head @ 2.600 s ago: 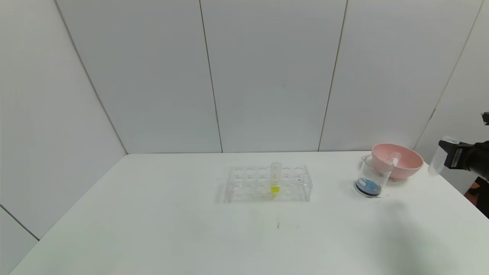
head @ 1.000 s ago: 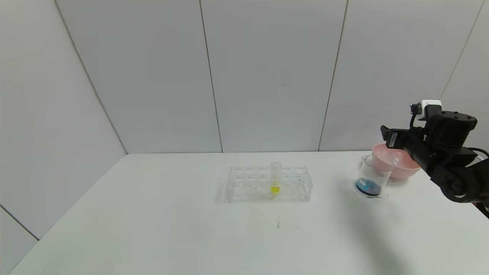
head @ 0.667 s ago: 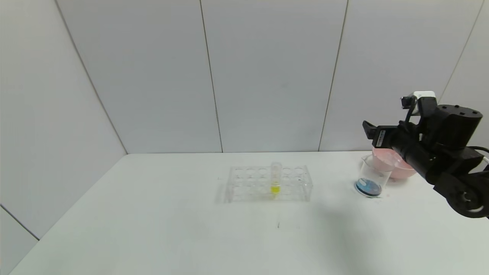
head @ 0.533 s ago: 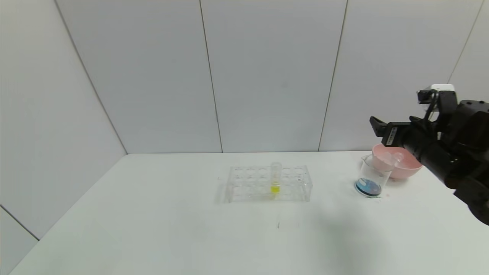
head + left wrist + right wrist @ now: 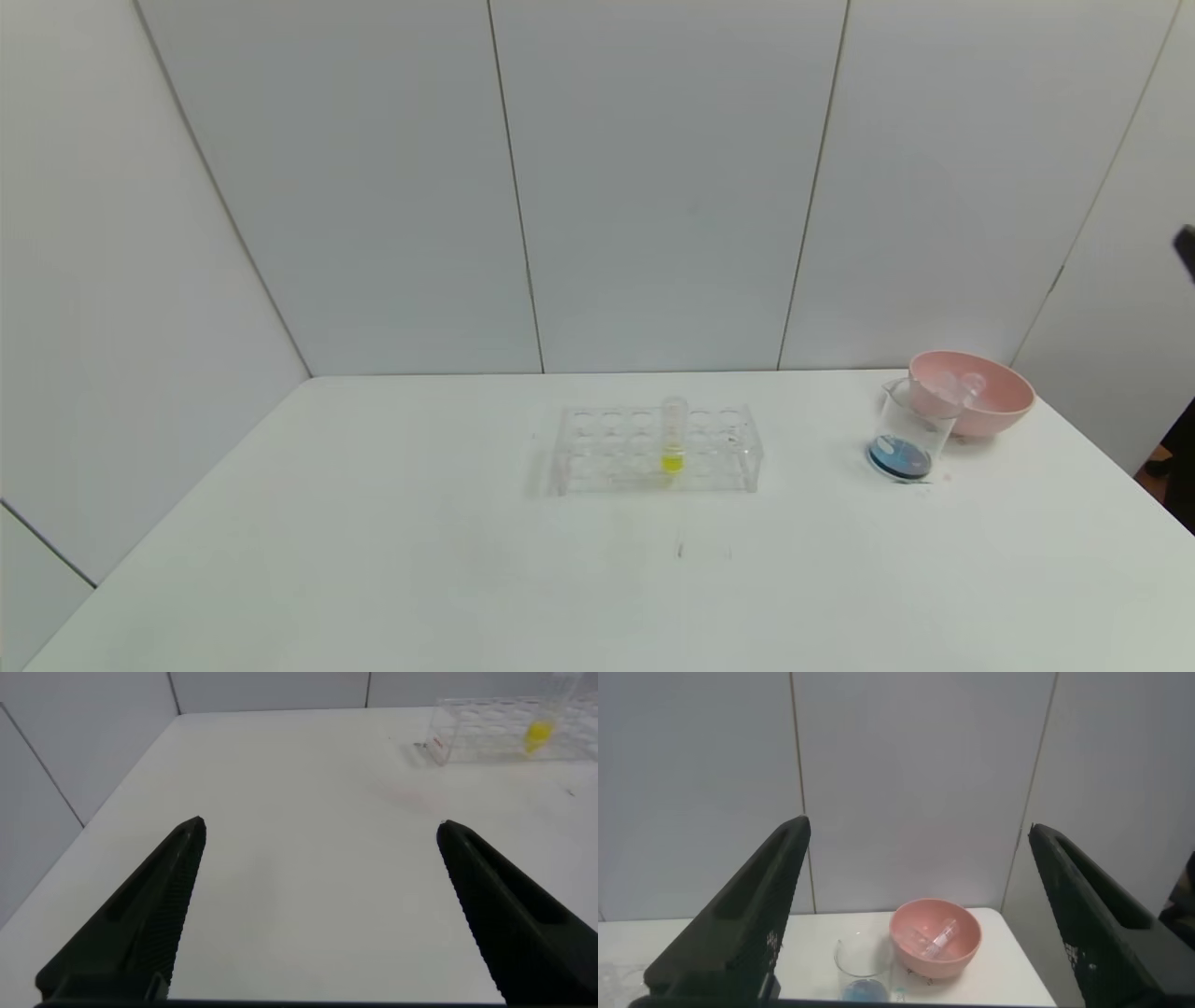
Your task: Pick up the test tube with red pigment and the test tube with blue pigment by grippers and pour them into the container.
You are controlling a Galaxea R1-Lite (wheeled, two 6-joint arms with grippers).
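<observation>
Left gripper (image 5: pixel 318 905): jaws spread wide, empty, low over the near table (image 5: pixel 373 579). Right gripper (image 5: pixel 920 905): jaws wide, empty, raised facing the wall. Judged step: withdraw clear without touching glassware. Rack (image 5: pixel 653 450) holds one yellow tube (image 5: pixel 673 439). Beaker (image 5: pixel 910 429) holds dark blue liquid. Beyond it, touching, the pink bowl (image 5: pixel 990 392) holds clear emptied tubes (image 5: pixel 938 938).

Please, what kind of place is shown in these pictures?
Probably a staged chemistry bench for robot trials. A clear plastic test tube rack holds one tube of yellow liquid; a small clear glass beaker with dark blue liquid stands by a pink bowl, on a white table enclosed by plain grey panels.
</observation>
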